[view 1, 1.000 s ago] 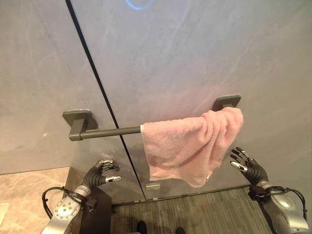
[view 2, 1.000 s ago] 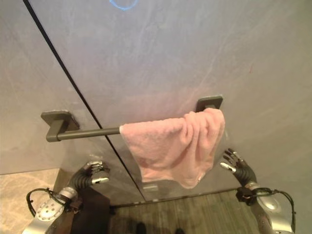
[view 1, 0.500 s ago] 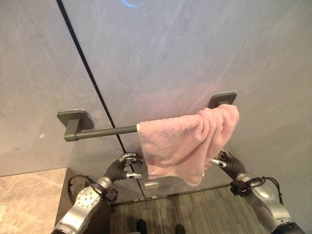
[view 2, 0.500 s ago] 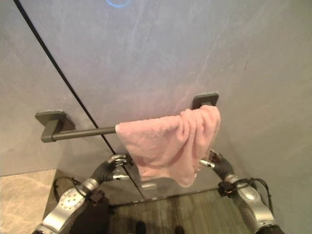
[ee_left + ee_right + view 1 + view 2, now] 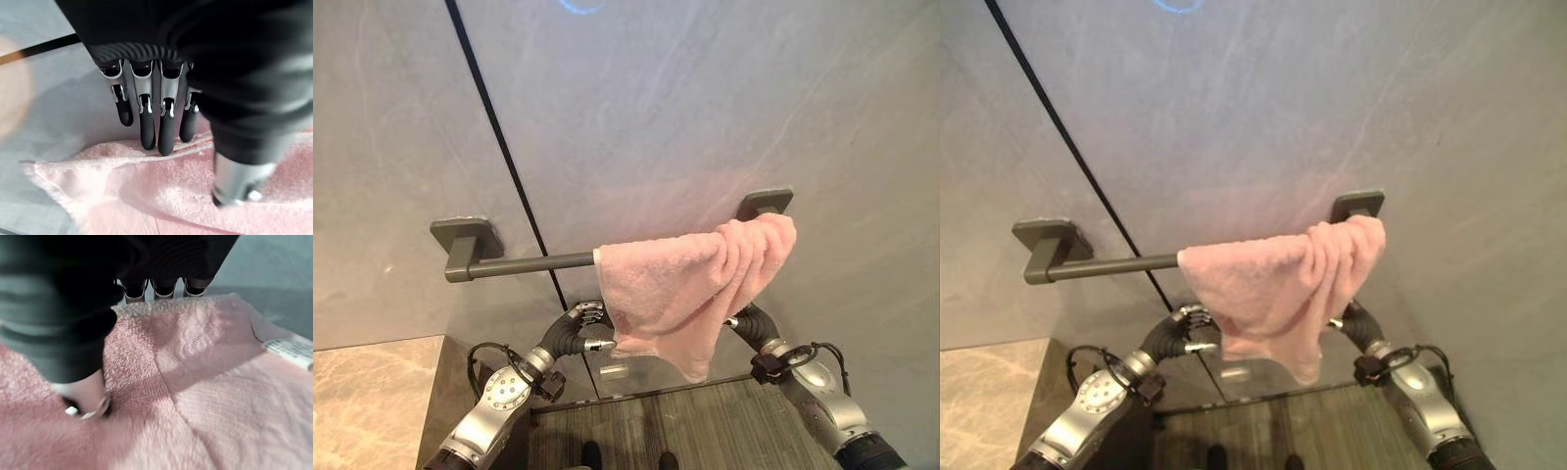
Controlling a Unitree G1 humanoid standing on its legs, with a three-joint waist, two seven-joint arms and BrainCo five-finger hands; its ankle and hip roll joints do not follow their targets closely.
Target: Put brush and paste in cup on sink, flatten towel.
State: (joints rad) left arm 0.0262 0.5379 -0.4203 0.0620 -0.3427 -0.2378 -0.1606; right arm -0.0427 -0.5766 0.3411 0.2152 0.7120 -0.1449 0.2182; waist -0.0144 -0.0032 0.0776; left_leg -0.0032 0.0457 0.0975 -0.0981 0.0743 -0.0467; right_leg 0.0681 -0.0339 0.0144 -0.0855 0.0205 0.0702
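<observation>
While the soft, limp pink towel (image 5: 690, 284) hangs bunched on the rail (image 5: 524, 263), its lower corners are about to be pinched by left hand (image 5: 576, 331) and right hand (image 5: 751, 324).

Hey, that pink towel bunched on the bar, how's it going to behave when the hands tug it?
The pink towel looks floppy: it sags in folds off the towel bar, so it will likely drape rather than hold shape. Its looped pile probably grips fingers well. Being bunched toward one end, it may slide along the bar when tugged.
</observation>
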